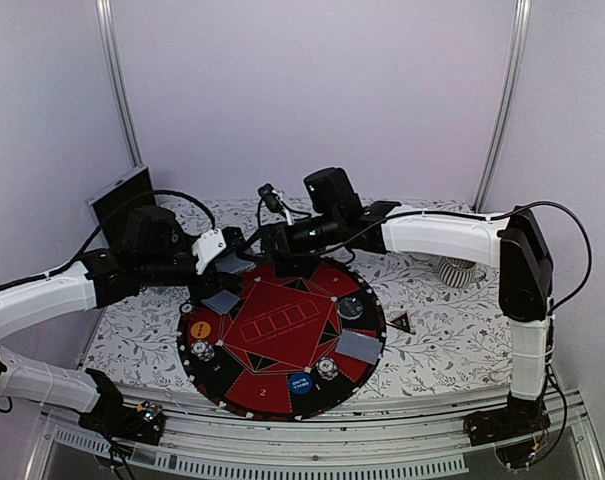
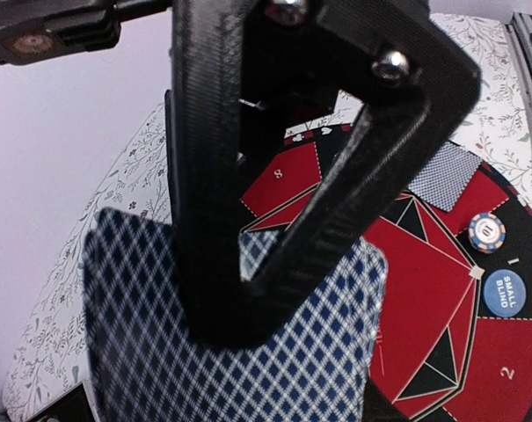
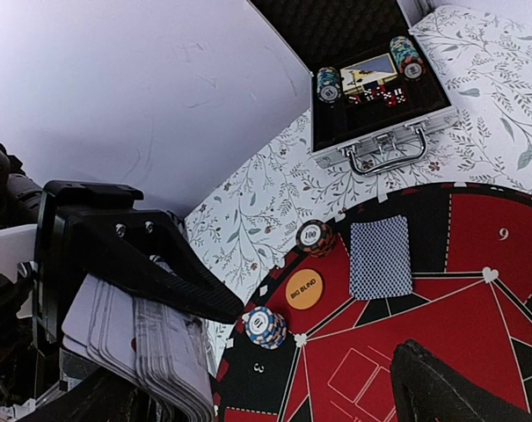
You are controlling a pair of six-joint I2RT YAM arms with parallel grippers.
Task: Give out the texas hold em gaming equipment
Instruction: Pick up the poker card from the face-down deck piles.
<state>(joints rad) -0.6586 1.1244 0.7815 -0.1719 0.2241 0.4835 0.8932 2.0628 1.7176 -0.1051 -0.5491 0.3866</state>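
My left gripper [image 1: 218,254] [image 2: 239,308] is shut on a deck of blue-diamond-backed cards [image 2: 248,360], held above the far left edge of the round red-and-black poker mat [image 1: 282,340]. The right wrist view shows the deck's white edges [image 3: 134,352]. My right gripper [image 1: 274,240] [image 3: 274,396] is open and empty, close to the right of the deck. Single cards lie on the mat at the left [image 1: 222,302] [image 3: 381,257] and right [image 1: 358,347]. On the mat are the orange button [image 1: 199,328] [image 3: 303,289], the blue button [image 1: 300,382] [image 2: 503,293] and chip stacks [image 1: 202,350] [image 1: 327,368] [image 3: 264,326].
A small black-red triangle marker [image 1: 400,322] lies on the floral cloth to the right of the mat. A ribbed grey cup [image 1: 455,270] stands at the back right. An open metal case [image 3: 371,97] [image 1: 122,200] with chip stacks sits at the back left.
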